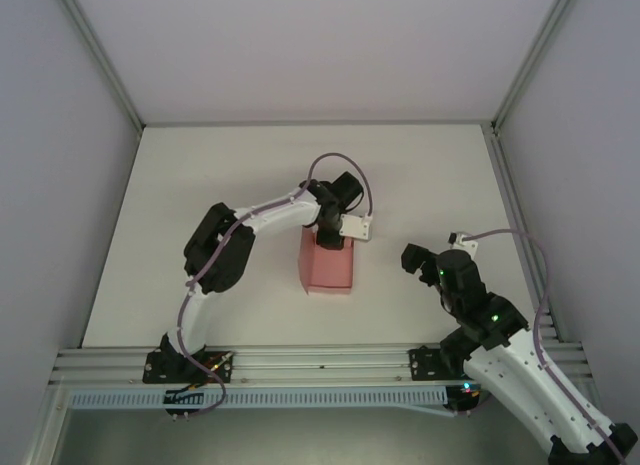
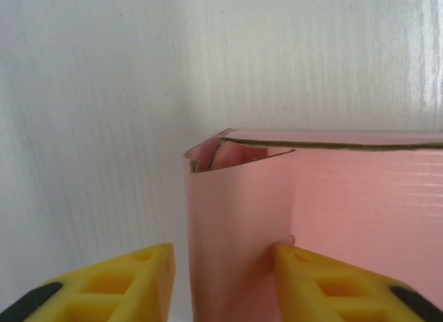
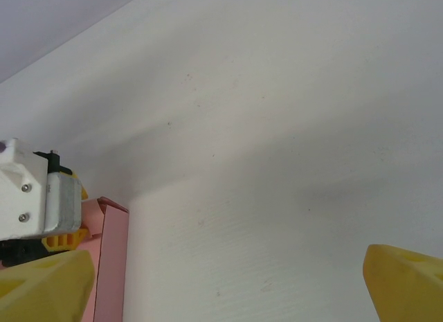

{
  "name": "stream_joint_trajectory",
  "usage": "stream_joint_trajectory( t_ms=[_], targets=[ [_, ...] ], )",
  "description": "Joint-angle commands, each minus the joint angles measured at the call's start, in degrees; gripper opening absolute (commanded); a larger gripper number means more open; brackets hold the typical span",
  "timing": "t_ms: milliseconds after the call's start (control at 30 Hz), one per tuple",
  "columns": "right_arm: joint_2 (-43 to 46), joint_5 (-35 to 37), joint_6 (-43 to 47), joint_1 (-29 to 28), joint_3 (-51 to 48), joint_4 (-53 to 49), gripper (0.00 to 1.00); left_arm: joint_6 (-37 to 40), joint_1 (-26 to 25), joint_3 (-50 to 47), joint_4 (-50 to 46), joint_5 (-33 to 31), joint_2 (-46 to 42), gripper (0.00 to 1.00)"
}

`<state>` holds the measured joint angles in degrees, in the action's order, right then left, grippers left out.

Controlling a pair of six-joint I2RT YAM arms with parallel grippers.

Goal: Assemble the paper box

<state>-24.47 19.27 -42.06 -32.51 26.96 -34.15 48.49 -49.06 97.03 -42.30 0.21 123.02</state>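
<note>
Box (image 1: 327, 270) of smooth pink card, rectangular; left claw (image 2: 221, 256) parted astride its wall; right claw (image 3: 227, 256) wide open

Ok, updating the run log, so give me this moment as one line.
left tool: open, astride edge of box | right tool: open, empty | box: folded, on table

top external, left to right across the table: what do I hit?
left arm's elbow → paper box → right gripper, open
</note>
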Motion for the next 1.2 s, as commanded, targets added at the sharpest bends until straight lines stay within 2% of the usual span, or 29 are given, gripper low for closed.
stream_joint_trajectory(
  t_ms=[0, 33, 133, 167, 300, 433, 500, 633, 733, 833, 933, 1100, 1167],
  targets=[
    [-0.1, -0.3, 0.4, 0.3, -0.7, 1.3, 1.00, -0.2, 1.0, 0.8, -1.6, 1.7, 1.1, 0.34],
    [-0.1, -0.4, 0.3, 0.3, -0.9, 1.5, 1.00, -0.3, 1.1, 0.4, -1.4, 1.8, 1.4, 0.31],
    [-0.3, -0.9, 0.2, 0.4, -1.2, 2.4, 1.00, -2.4, 1.4, -0.2, 0.9, 1.6, 2.0, 0.01],
    [-0.5, -1.3, 0.2, 0.4, -1.2, 2.6, 1.00, -3.4, 1.7, -0.5, 1.8, 1.6, 1.9, 0.00],
    [-1.9, -3.5, -0.1, 0.4, -1.1, 4.1, 1.00, -10.2, 2.5, -4.4, 13.0, -4.9, -2.4, 0.00],
    [-7.0, -8.4, 0.7, 0.4, -0.4, 10.7, 1.00, -18.2, 2.7, -12.5, 30.6, -16.1, -12.1, 0.00],
    [-11.1, -9.0, -0.6, 0.3, 0.4, 14.4, 1.00, -24.2, 2.7, -15.2, 35.8, -20.5, -17.1, 0.00],
    [-21.4, -12.9, -0.5, 0.3, 4.1, 24.3, 0.96, -37.8, 2.5, -16.2, 36.1, -26.2, -22.8, 0.00],
    [-30.1, -14.4, 0.9, 0.3, 9.7, 27.0, 0.92, -44.7, 2.3, -17.6, 35.7, -29.3, -25.1, 0.00],
    [-37.2, -13.1, 3.1, 0.3, 15.8, 26.6, 0.86, -46.0, 1.7, -19.8, 36.5, -30.2, -26.6, 0.00],
    [-40.7, -13.8, 4.8, 0.3, 20.6, 26.4, 0.84, -47.5, 1.3, -20.3, 36.0, -32.4, -26.9, 0.00],
    [-42.7, -14.9, 5.1, 0.3, 21.9, 29.1, 0.85, -50.4, 1.1, -20.3, 35.4, -33.4, -27.2, 0.00],
    [-44.4, -15.4, 4.3, 0.3, 21.9, 29.1, 0.80, -51.3, 1.1, -20.3, 35.4, -32.9, -27.5, 0.00]
  ],
)
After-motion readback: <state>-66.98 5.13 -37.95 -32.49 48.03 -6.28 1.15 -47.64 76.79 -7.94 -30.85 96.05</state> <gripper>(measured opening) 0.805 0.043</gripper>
